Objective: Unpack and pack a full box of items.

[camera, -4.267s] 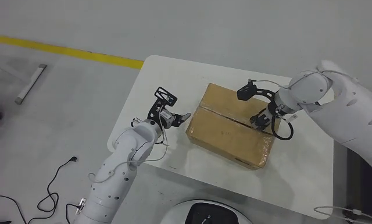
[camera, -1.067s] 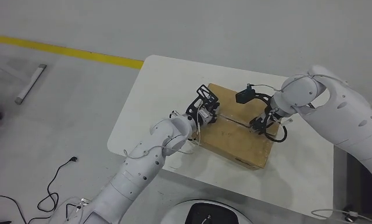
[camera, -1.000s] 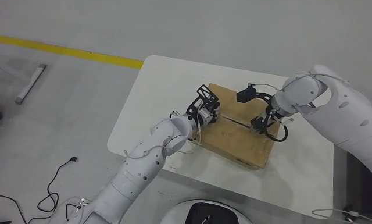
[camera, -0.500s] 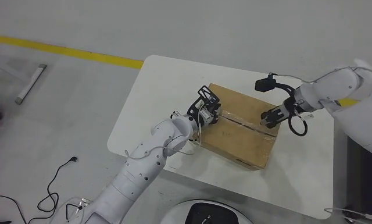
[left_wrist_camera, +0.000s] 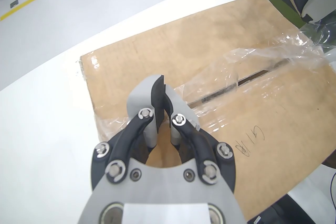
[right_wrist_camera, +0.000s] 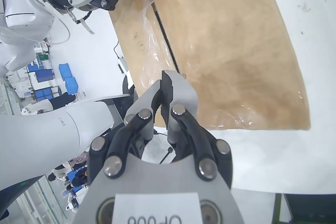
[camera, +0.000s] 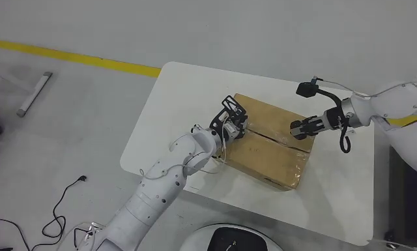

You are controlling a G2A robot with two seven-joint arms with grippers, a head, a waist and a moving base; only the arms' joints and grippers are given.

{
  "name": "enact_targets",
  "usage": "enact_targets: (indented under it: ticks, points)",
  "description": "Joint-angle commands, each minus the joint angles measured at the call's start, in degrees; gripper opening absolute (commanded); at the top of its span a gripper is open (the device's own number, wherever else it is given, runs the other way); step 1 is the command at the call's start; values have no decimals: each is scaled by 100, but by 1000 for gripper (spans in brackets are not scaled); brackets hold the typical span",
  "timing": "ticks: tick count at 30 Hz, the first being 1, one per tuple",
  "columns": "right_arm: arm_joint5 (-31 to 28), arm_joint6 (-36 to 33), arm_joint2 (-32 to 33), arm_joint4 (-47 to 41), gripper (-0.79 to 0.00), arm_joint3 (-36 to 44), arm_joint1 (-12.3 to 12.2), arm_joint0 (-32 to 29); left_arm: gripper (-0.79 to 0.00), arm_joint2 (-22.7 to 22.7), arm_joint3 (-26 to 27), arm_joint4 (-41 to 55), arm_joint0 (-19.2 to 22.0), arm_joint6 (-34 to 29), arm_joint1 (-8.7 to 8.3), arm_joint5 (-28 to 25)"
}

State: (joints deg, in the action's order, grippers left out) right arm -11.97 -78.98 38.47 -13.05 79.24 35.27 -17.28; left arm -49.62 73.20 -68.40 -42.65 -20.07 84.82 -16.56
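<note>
the left end effector (camera: 234,124) has moved from the bare table (camera: 171,98) beside the box (camera: 267,156) onto the box's near end. it got there about a second ago and now sits at the end of the top seam, with that arm stretched further over the table. the right end effector (camera: 301,128) was over the seam in the right half of the lid. in the last second it has barely moved from there, its wrist swinging out past the box. clear tape (left_wrist_camera: 265,55) now stands lifted off the seam toward it.
</note>
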Motion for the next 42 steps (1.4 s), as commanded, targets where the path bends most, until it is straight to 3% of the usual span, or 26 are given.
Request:
enact_targets:
  ticks: [1,4,12,14,17,19,22,23,27,29,30,37,42]
  points:
    - [0,0,0,0,-785,0,0,0,-785,-15,6,7,-6,3,4,-5]
    - [-12,132,55,149,-785,102,-29,-93,-785,-5,4,4,4,-31,14,-55]
    - [216,-359,462,525,-785,407,-287,-300,-785,15,-50,-11,39,-48,48,-102]
    - [238,-418,597,503,-588,503,-355,-371,-785,12,-63,-29,52,-43,55,-106]
    - [271,-448,796,608,-520,614,-460,-478,-785,9,-76,-33,68,-34,66,-111]
    - [308,-475,918,670,-520,665,-528,-566,-785,16,-83,-37,75,-33,75,-120]
    - [280,-553,1072,655,-372,738,-613,-703,-785,18,-100,-43,79,-28,87,-118]
    - [285,-559,1115,676,-369,757,-635,-737,-785,16,-107,-46,79,-24,90,-114]
    - [254,-269,1356,702,-449,786,-711,-832,-785,15,-106,-54,74,-22,103,-118]
    - [119,125,1520,676,-622,895,-750,-924,-785,13,-98,-53,66,-28,108,-129]
    - [-11,384,1619,669,-785,972,-771,-976,-785,10,-95,-56,63,-31,110,-132]
    - [-977,1852,1884,417,-785,1231,-858,-1834,-785,-13,-56,-84,12,-17,120,-121]
    - [-1267,2276,1678,515,-785,1390,-793,-2244,-785,-36,-39,-101,-21,-23,125,-118]
